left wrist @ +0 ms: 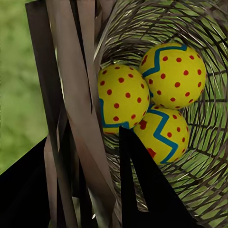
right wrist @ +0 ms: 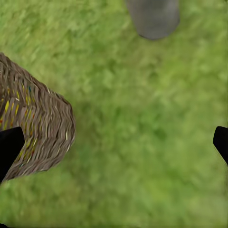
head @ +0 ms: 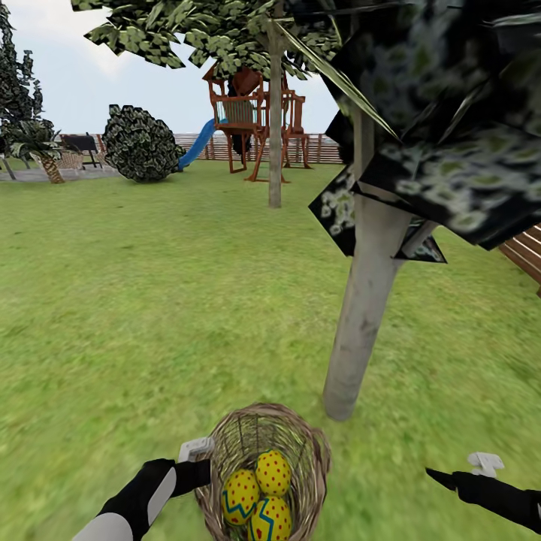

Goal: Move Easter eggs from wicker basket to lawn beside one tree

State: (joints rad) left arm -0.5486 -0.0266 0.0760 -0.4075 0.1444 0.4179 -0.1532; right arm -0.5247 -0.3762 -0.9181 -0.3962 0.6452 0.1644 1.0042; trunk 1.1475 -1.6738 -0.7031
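The wicker basket (head: pixel 319 458) is at the bottom centre of the head view, just in front of the pale trunk of a tree (head: pixel 364 315), and tilts its mouth up toward me. Three Easter eggs (head: pixel 273 472) (head: pixel 240 496) (head: pixel 270 520) lie together inside. My left gripper (head: pixel 201 469) is shut on the basket's left rim. In the left wrist view, the left gripper (left wrist: pixel 85 137) has one finger inside near the eggs (left wrist: pixel 122 97) (left wrist: pixel 175 73) (left wrist: pixel 164 135). My right gripper (head: pixel 442 476) hangs open over the lawn (head: pixel 150 300), to the right of the basket (right wrist: pixel 42 128).
The trunk (right wrist: pixel 153 16) stands close ahead of the right gripper (right wrist: pixel 116 142). Dark leaf clusters (head: pixel 443 143) hang low at upper right. A second slim tree (head: pixel 275 128), a round bush (head: pixel 141 143) and a play set (head: pixel 252 124) stand far back. A slat fence (head: pixel 526 252) runs along the right edge.
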